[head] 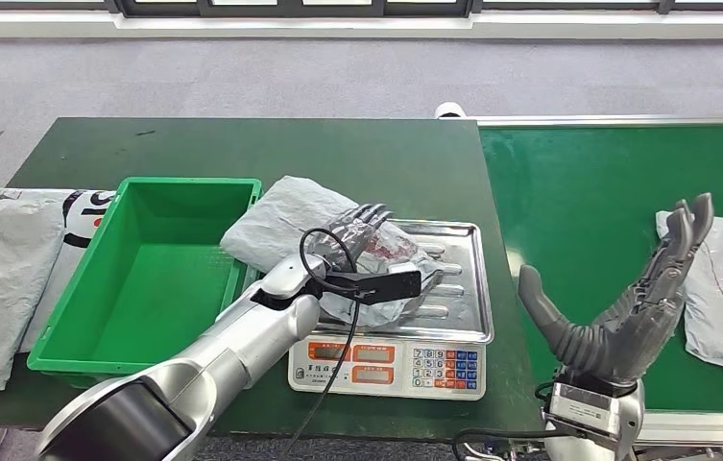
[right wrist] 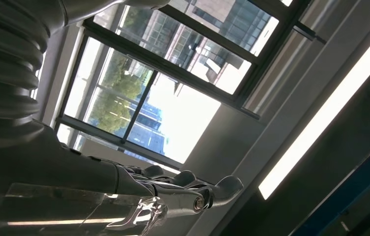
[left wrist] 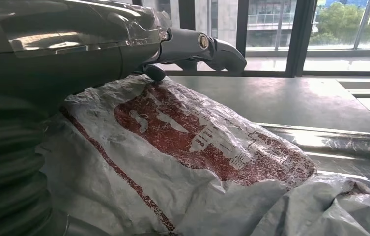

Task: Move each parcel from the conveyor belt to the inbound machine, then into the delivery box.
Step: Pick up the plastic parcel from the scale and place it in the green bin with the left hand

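Bright, even daylight — sharp head view, backlit wrist views

Head view evenly lit with soft, faint shadows; mild glare on the steel scale tray [head: 453, 288] and on the left arm's silver shell. Left wrist view: far windows [left wrist: 320, 29] bright, near hand cover dark and slightly blurred, parcel [left wrist: 183, 147] print crisp, sheen on the tray edge. Right wrist view strongly backlit — window panes [right wrist: 173, 113] overexposed, a ceiling light strip [right wrist: 330, 103] glaring, right hand [right wrist: 173, 196] in dim silhouette with specular spots.
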You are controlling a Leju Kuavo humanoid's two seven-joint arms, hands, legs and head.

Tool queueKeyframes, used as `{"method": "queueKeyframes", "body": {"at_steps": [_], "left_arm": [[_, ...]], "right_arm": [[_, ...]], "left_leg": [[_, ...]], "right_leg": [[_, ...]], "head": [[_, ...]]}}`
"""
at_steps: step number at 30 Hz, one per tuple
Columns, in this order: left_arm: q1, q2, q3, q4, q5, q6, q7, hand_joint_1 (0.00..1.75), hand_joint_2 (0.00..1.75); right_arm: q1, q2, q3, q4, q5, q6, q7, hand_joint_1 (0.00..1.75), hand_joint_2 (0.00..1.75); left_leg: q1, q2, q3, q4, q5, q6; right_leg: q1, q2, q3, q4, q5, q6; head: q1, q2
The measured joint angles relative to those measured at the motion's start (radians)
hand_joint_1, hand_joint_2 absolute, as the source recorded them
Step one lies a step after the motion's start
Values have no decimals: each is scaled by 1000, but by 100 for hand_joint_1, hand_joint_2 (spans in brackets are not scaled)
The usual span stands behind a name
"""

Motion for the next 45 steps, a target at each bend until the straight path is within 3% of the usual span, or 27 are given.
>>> {"method": "queueKeyframes", "body": {"at_steps": [5,9,17,35,38,43,45], "left_arm": [[-7,2,9,14,-9,-47,-4,0,175],[-13,2,11,21,-13,-61,-13,175,175],[-16,4,11,31,-47,-126,-86,175,175],[-12,6,10,32,-92,-71,-145,175,175],[1,9,10,26,-92,37,-116,175,175],[18,68,75,-62,-109,444,-19,175,175],[24,98,143,-121,-143,518,-23,175,175]], "right_arm": [[-12,-5,5,10,0,3,5,0,175],[-15,-8,10,12,0,5,6,0,175],[-10,-14,10,12,0,2,0,0,175],[48,-15,10,-6,1,-1,-29,0,175],[68,-15,10,-18,4,-1,-48,0,175],[127,0,10,-61,35,-2,-80,0,175],[136,8,10,-71,47,-1,-78,0,175]], "left_leg": [[0,0,0,0,0,0],[0,0,0,0,0,0],[0,0,1,0,0,0],[0,0,1,0,0,0],[0,0,1,0,0,0],[0,1,-1,-1,0,0],[1,1,0,-1,1,-1]], "right_leg": [[0,0,0,0,0,0],[0,0,0,0,0,0],[0,0,1,0,0,0],[0,0,1,0,0,0],[0,0,0,0,0,0],[0,1,-1,0,0,0],[1,1,-2,0,0,0]], "head": [[0,0],[0,0],[0,0],[0,0],[0,0],[0,0],[0,0]]}}
